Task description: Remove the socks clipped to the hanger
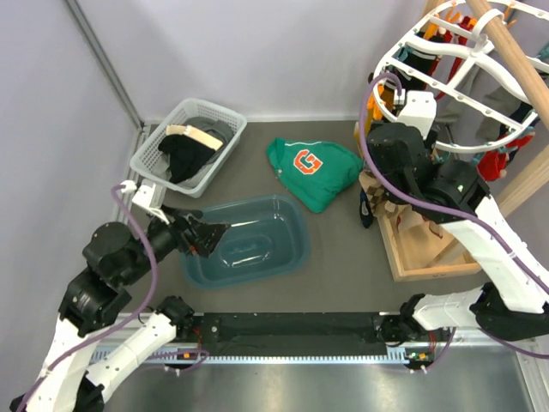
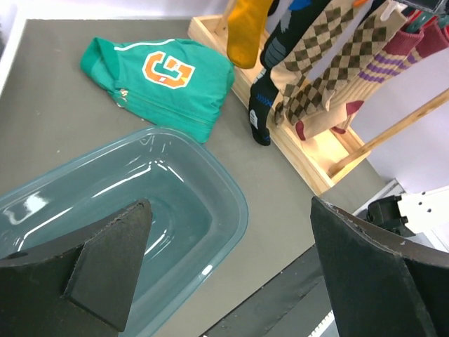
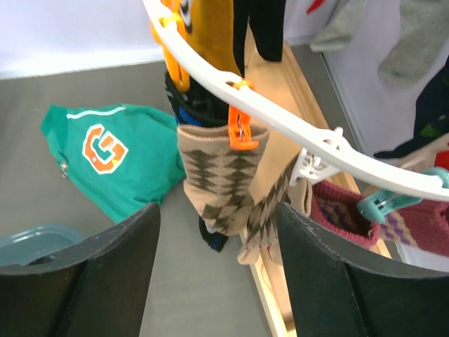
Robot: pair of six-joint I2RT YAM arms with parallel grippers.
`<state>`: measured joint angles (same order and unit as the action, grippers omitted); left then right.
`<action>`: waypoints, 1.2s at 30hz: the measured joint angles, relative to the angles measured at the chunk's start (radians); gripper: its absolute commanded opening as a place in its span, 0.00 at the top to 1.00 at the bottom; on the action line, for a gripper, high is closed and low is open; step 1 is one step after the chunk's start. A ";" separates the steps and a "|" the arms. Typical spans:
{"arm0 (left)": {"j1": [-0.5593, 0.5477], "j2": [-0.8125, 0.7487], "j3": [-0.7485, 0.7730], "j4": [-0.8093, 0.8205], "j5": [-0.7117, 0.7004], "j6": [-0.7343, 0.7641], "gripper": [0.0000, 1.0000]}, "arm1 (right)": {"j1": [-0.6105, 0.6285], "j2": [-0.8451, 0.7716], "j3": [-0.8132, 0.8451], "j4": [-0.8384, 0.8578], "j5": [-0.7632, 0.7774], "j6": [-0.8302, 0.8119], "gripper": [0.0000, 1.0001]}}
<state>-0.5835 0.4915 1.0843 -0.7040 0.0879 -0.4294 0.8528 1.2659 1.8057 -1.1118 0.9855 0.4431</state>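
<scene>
The white oval hanger (image 1: 467, 64) hangs at the top right from a wooden stand, with several socks clipped under it. In the right wrist view its rim (image 3: 280, 116) crosses the frame; an orange clip (image 3: 240, 133) holds a tan argyle sock (image 3: 221, 179), and a maroon sock (image 3: 344, 214) hangs by a teal clip (image 3: 382, 202). My right gripper (image 3: 217, 232) is open and empty, just in front of and below the argyle sock. My left gripper (image 2: 231, 253) is open and empty over the teal tub (image 2: 91, 210). The left wrist view shows mustard (image 2: 247, 28), black (image 2: 263, 98) and argyle socks (image 2: 316, 70) hanging.
A green sweatshirt with an orange G (image 1: 310, 170) lies on the mat. A white mesh basket of dark clothes (image 1: 189, 144) stands at the back left. The wooden stand's tray base (image 1: 420, 249) sits at the right, with its pole (image 1: 510, 51) slanting up.
</scene>
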 measured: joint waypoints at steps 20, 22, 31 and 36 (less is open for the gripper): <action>0.000 0.319 -0.095 0.410 0.160 -0.042 0.01 | -0.062 0.095 -0.180 0.143 -0.006 0.084 0.38; 0.000 0.321 -0.113 0.434 0.166 -0.052 0.01 | -0.064 0.113 -0.203 0.162 0.007 0.093 0.38; 0.000 0.312 -0.135 0.460 0.169 -0.065 0.01 | -0.079 0.148 -0.235 0.165 -0.031 0.114 0.37; 0.000 0.302 -0.135 0.460 0.170 -0.062 0.01 | -0.079 0.070 -0.235 0.113 -0.138 0.060 0.37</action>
<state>-0.5835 0.7937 0.9489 -0.2443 0.2581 -0.4911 0.7734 1.3361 1.5707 -0.9989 0.8471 0.5030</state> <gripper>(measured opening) 0.990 0.629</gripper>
